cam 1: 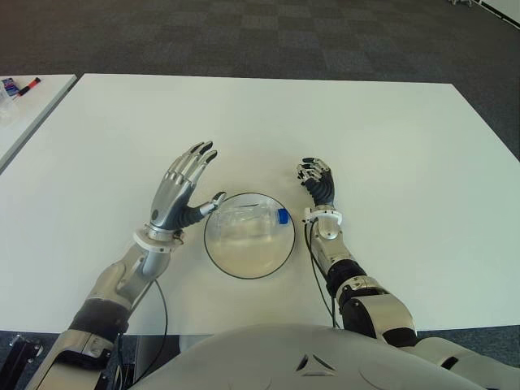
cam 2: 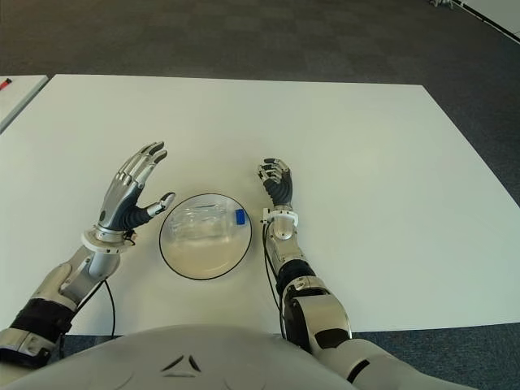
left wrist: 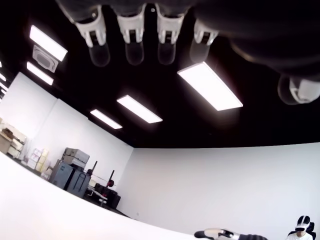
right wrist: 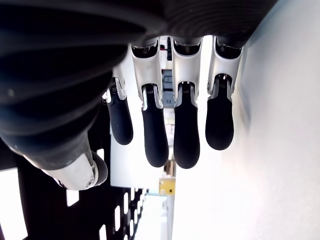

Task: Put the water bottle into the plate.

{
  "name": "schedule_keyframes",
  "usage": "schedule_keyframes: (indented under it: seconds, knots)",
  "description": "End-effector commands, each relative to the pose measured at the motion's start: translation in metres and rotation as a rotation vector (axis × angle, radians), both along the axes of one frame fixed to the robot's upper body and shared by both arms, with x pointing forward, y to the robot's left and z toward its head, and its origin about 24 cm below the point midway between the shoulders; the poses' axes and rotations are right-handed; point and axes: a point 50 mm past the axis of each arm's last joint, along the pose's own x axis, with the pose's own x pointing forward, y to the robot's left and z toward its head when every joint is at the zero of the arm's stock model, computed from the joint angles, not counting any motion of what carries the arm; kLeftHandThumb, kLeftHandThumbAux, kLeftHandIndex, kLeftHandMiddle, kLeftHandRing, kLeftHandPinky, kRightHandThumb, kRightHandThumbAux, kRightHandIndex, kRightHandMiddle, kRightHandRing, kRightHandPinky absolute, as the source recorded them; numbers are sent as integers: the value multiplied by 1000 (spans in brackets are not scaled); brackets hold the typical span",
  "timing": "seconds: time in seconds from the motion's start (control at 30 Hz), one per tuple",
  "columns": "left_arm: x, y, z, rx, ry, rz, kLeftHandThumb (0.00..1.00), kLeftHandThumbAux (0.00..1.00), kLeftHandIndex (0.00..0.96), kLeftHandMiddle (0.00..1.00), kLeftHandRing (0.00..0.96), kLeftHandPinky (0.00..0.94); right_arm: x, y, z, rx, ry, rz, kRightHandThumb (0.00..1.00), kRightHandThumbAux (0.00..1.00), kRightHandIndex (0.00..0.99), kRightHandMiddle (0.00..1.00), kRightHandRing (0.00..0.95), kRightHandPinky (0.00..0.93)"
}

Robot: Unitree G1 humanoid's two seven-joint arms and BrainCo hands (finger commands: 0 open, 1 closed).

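Water bottle (cam 1: 250, 221) lies on its side inside the plate (cam 1: 244, 265), between both hands, touching neither. Its long axis runs hand to hand, blue cap (cam 1: 282, 216) toward the right hand (cam 1: 317, 183). Left hand (cam 1: 180, 191) is just beside the plate rim, fingers spread, empty. Right hand's fingers are loosely bent, empty, over the table (cam 1: 390, 154).

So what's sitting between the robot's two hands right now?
In the left eye view, the plate with the water bottle lying in it sits between the open left hand and the right hand.
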Motion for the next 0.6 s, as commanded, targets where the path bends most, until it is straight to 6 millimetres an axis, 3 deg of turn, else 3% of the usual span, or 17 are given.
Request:
schedule_keyframes:
  seconds: [0.03, 0.23, 0.43, 0.6]
  knots:
    - [-2, 3, 4, 23, -22, 28, 374, 173, 0, 0, 0, 0, -12, -1, -18, 7, 97, -7, 941, 672, 344, 486, 541, 589]
    - [-3, 3, 17, 9, -35, 47, 352, 178, 0, 0, 0, 0, -12, -1, -18, 18, 98, -9, 941, 672, 343, 484, 543, 583]
    - [2, 3, 20, -161, 51, 62, 271, 221, 0, 0, 0, 0, -12, 0, -18, 19, 99, -13, 941, 672, 344, 484, 541, 577]
    - [27, 14, 2, -347, 203, 109, 220, 302, 0, 0, 0, 0, -12, -1, -19, 13, 104, -10, 941, 672, 344, 483, 541, 575]
